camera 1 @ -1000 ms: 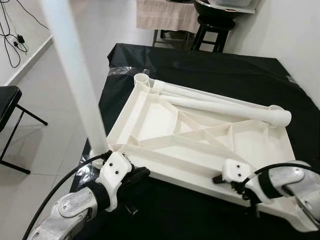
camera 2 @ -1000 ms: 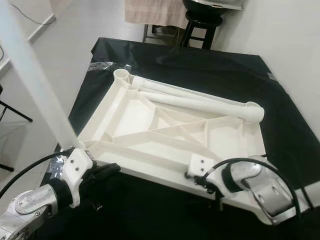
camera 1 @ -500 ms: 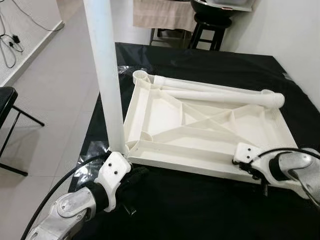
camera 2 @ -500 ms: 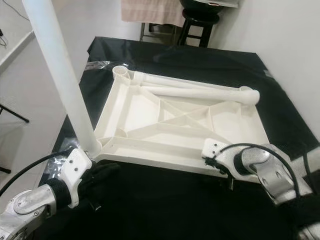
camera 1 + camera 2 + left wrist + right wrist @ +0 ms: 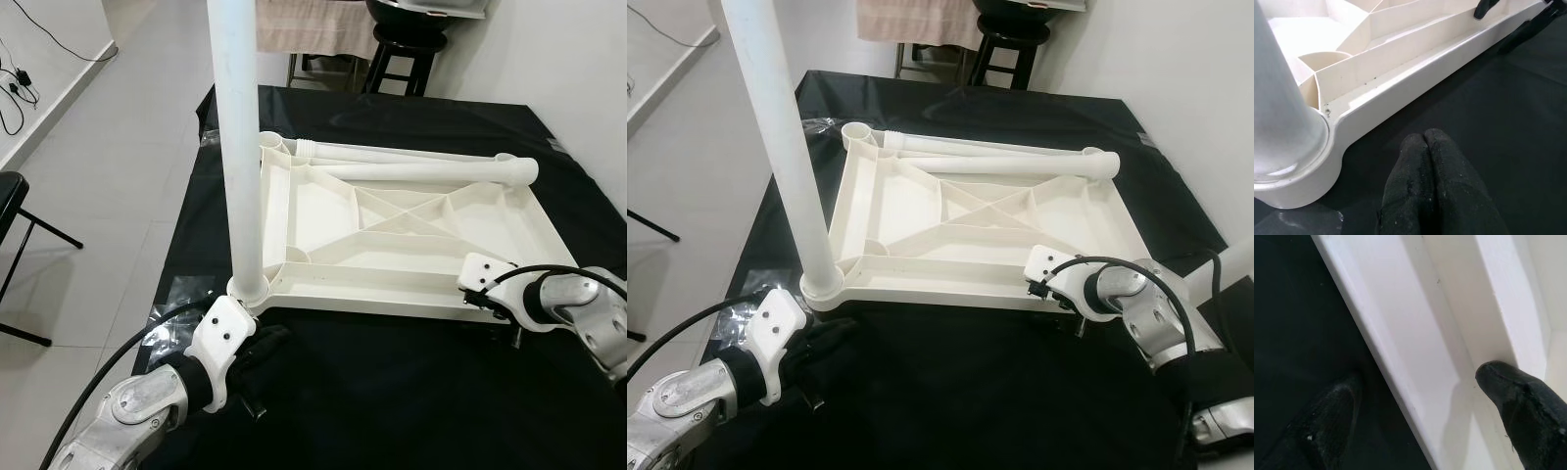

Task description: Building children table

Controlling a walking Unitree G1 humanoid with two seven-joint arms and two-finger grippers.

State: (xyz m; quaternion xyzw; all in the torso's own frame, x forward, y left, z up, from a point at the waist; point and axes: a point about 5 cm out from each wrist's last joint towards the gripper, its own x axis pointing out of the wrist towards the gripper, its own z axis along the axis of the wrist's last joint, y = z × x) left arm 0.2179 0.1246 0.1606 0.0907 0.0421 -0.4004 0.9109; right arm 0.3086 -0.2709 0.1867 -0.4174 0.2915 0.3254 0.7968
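1. The left gripper [image 5: 1425, 147] hovers over the black cloth [image 5: 392, 392] just outside the near-left corner of the upturned white tabletop [image 5: 392, 235]. Its two black fingers are pressed together and hold nothing.
2. Just beside it, one white table leg [image 5: 240, 147] stands upright in the near-left corner socket [image 5: 1298, 161]. The likeliest trouble, to my eye, is this leg: if it is only partly seated, any shove of the tabletop could tip it or work it loose from the socket.
3. The tabletop lies underside up on the cloth-covered table, its ribs showing. Two loose legs [image 5: 421, 171] lie along its far edge, near the empty far-left socket [image 5: 272, 145], well apart from both grippers.
4. The right gripper [image 5: 1420, 396] straddles the tabletop's near rim [image 5: 950, 289] close to the near-right corner, fingers spread, one above the cloth outside and one [image 5: 1523, 401] inside against a rib. Whether it is actually squeezing the rim I cannot tell.
5. A second risk: if that hold is shallow, the smooth plastic edge may slip out and the tabletop skid on the cloth, jolting the upright leg.
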